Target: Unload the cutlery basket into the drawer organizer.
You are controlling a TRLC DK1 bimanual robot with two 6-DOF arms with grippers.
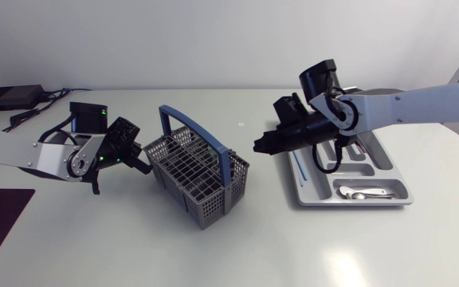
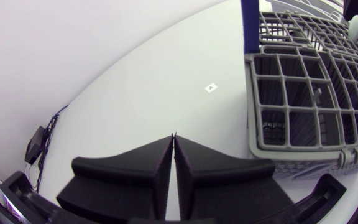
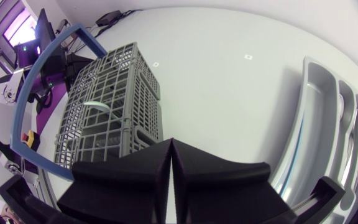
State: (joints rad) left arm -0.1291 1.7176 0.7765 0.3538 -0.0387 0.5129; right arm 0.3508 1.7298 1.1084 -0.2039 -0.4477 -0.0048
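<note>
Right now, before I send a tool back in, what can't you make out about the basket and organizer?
1. Basket contents: in the head view, the grid walls and dark inside hide them. The right wrist view shows one pale rounded piece, kind unclear.
2. Drawer organizer: my right arm covers part of it in the head view, and the right wrist view's edge cuts it off.
3. Cutlery in its near compartment: too small to count.

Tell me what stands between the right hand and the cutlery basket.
Nothing visible does. The right hand, shut, hangs just off the organizer, and only bare table lies between it and the basket.
</note>
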